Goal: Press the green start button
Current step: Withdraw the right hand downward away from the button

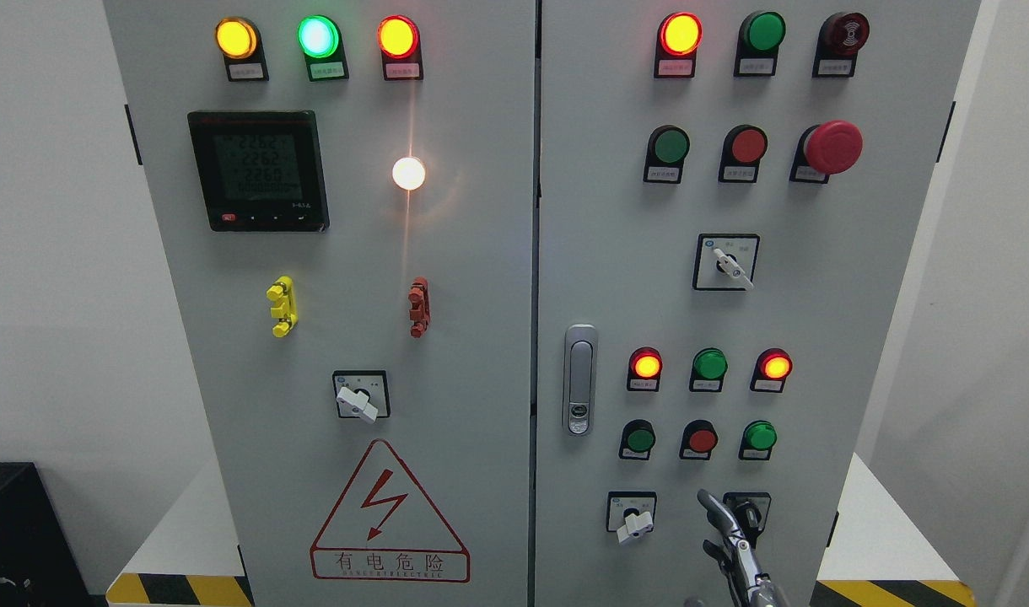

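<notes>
On the right door of the grey cabinet (599,211), a green push button (671,145) sits in the upper row beside a red one (748,145). Two more green buttons (640,439) (760,436) flank a red button (701,439) in the lower row. My right hand (724,529) comes up from the bottom edge, right of the middle, its tip just below that lower row and in front of a selector switch (749,508). It touches no button. The left hand does not show.
A red mushroom stop button (833,147) juts out at the upper right. Selector knobs (733,268) (634,524) and a door handle (579,379) stick out of the right door. The left door carries a meter (257,170), lit lamps and a hazard triangle (388,514).
</notes>
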